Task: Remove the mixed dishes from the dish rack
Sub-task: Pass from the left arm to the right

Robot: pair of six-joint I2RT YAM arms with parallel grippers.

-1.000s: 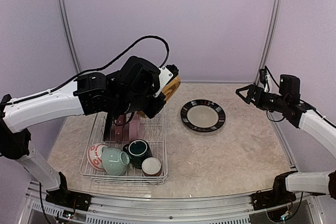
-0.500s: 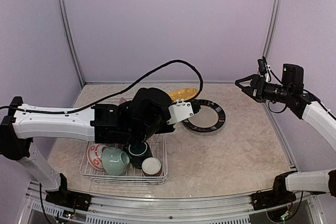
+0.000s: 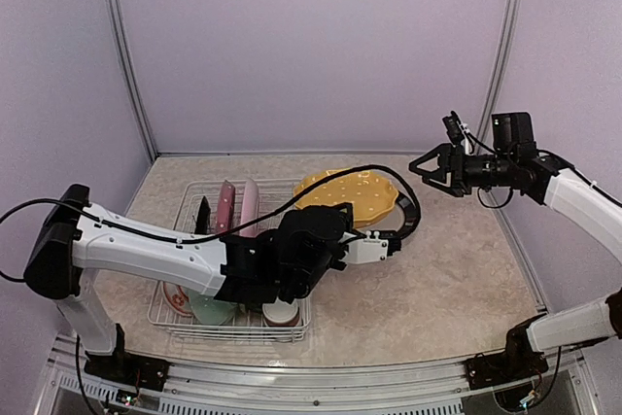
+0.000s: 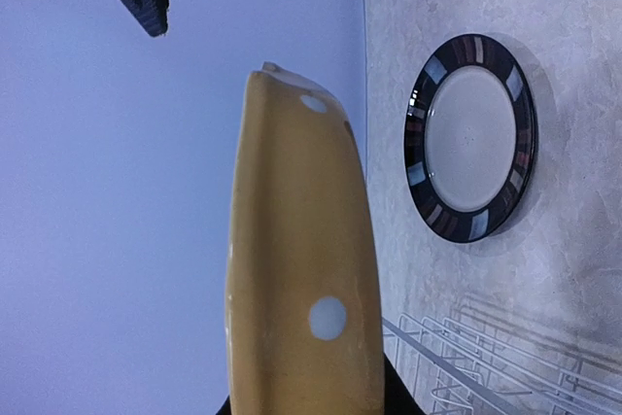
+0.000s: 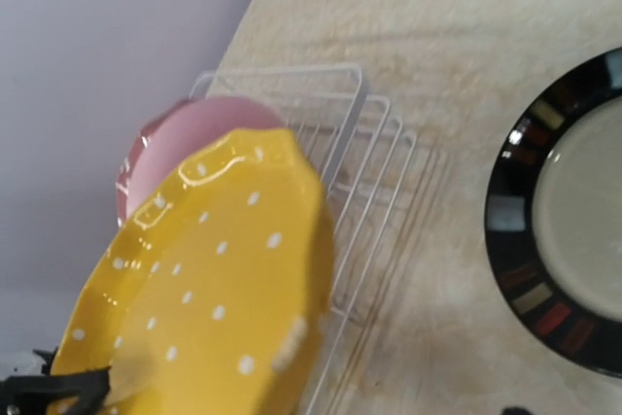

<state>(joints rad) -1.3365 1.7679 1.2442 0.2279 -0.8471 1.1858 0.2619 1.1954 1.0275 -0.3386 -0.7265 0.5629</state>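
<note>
My left gripper (image 3: 387,236) is shut on the rim of the yellow dotted plate (image 3: 352,192) and holds it in the air, right of the dish rack (image 3: 185,203) and partly over the black plate (image 3: 412,213). The left wrist view shows the yellow plate (image 4: 301,269) edge-on, with the black plate (image 4: 471,138) flat on the table. My right gripper (image 3: 429,170) is open and empty in the air, just right of the yellow plate (image 5: 204,289). The pink plate (image 3: 249,205) stands upright in the rack and also shows in the right wrist view (image 5: 185,133).
My left arm hides much of the rack's front. There a pale-green cup (image 3: 208,310), a brown-white cup (image 3: 282,316) and a red-patterned bowl (image 3: 174,292) peek out. Rack wires show in the wrist views (image 4: 486,357) (image 5: 362,133). Walls enclose the table on three sides.
My left arm lifted the yellow plate out of the rack and swung it right and down, over the black plate. My right gripper moved left, toward the yellow plate.
</note>
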